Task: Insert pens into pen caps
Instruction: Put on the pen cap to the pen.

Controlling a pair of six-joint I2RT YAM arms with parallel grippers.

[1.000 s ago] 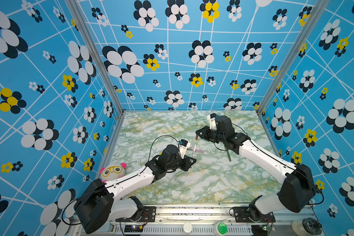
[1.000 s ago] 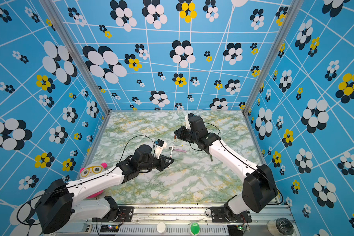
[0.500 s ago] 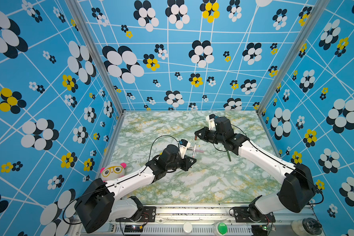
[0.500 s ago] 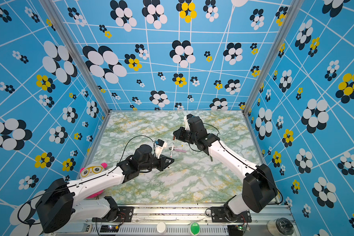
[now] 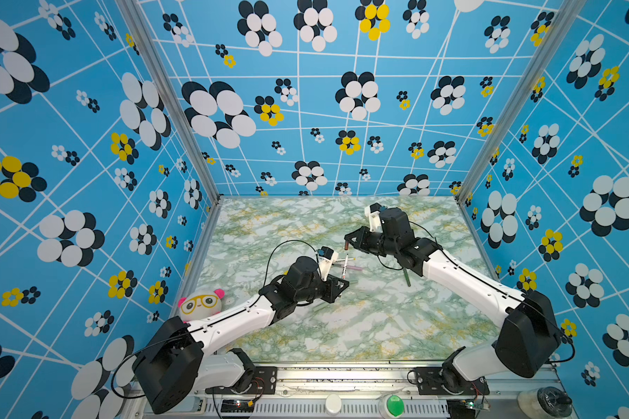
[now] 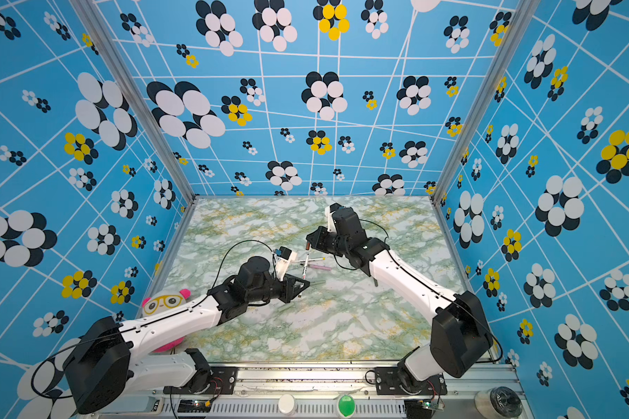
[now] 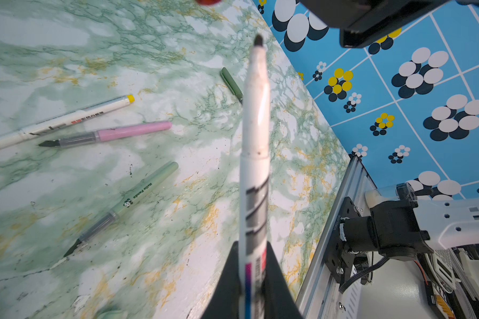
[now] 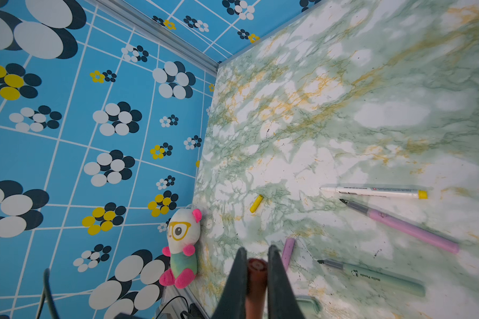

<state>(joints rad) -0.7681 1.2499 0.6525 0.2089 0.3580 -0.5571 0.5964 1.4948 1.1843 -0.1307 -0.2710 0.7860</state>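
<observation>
The left gripper (image 7: 252, 254) was clamped on the rear of a white-barrelled pen (image 7: 255, 138), leaving the bare dark nib well forward of the fingers, presumably so that the whole front end could enter a cap. The right gripper (image 8: 257, 256) was pinched tight on the brown cap (image 8: 256, 272), one end poking past the fingertips; whether that was the open end could not be told. In both top views the cap hung above the table (image 5: 360, 326) at twelve o'clock from the pen's tip, near it but apart, so the pair looked lined up and not yet joined. The other pens lay flat and uncapped. The yellow-ended pen (image 7: 67, 121) and pink pen (image 7: 116, 134) were around one o'clock of the left gripper. The pale green pen (image 7: 133, 197) lay just beside it at three o'clock, and the dark green pen (image 5: 406, 277) farther that way, under the right forearm. A yellow cap (image 8: 256, 203) and pink cap (image 8: 288, 252) lay loose between them and a panda plush (image 8: 181, 243) at the table's eight o'clock edge. The pale green barrel read "Hello Panda"; the black-and-red print on the white barrels was too blurred to read.
</observation>
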